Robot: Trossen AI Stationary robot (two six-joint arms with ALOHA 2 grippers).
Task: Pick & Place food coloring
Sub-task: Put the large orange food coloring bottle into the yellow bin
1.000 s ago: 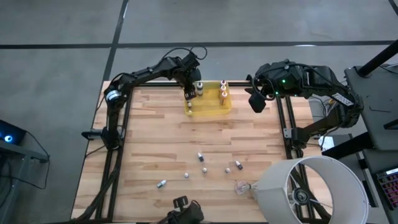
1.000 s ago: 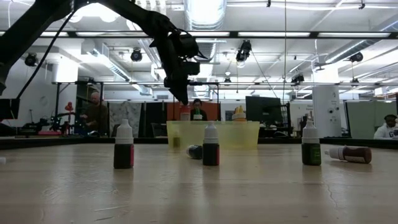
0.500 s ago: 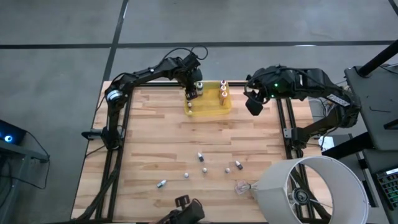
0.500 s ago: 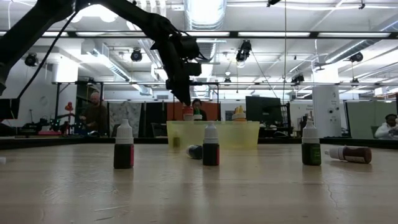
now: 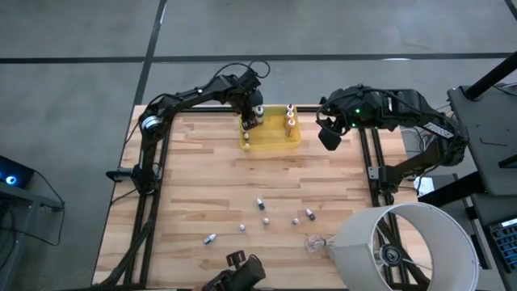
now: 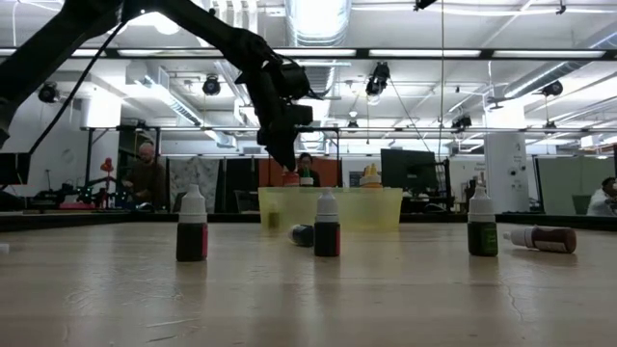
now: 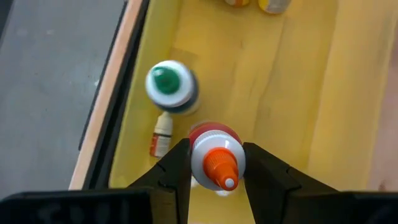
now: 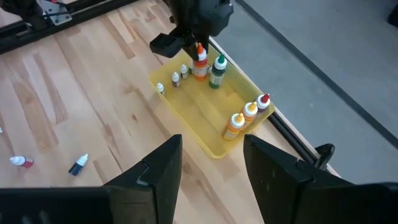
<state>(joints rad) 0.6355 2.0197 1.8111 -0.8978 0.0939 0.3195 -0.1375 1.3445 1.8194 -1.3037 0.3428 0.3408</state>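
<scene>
My left gripper [image 7: 214, 180] is above the translucent yellow tray [image 5: 273, 142] at the table's far edge, shut on a food coloring bottle [image 7: 214, 158] with an orange tip. A green-capped bottle [image 7: 169, 84] stands in the tray beside it, and a tiny one [image 7: 161, 134] lies on the tray floor. Three more bottles [image 8: 247, 115] stand at the tray's right end. My right gripper [image 5: 329, 134] hangs open in the air to the right of the tray. Several bottles [image 5: 263, 212] stand or lie on the near half of the table. My left gripper pinches the orange-tipped bottle at its white shoulder [image 7: 202, 163], just below the tip, one finger on each side. The fingers [image 6: 286, 154] come from above, pointing down. The bottle stands upright inside the tray; I cannot tell whether its base rests on the tray floor.
A clear crumpled plastic scrap [image 5: 313, 242] lies near the table's near right corner, beside a large white lampshade [image 5: 404, 246]. In the low view three bottles [image 6: 327, 224] stand upright and two lie down [image 6: 540, 238] on the table in front of the tray. People show in the room behind.
My left gripper has sunk a little toward the tray, carrying the orange-tipped bottle down with it. My right gripper has sunk slightly.
</scene>
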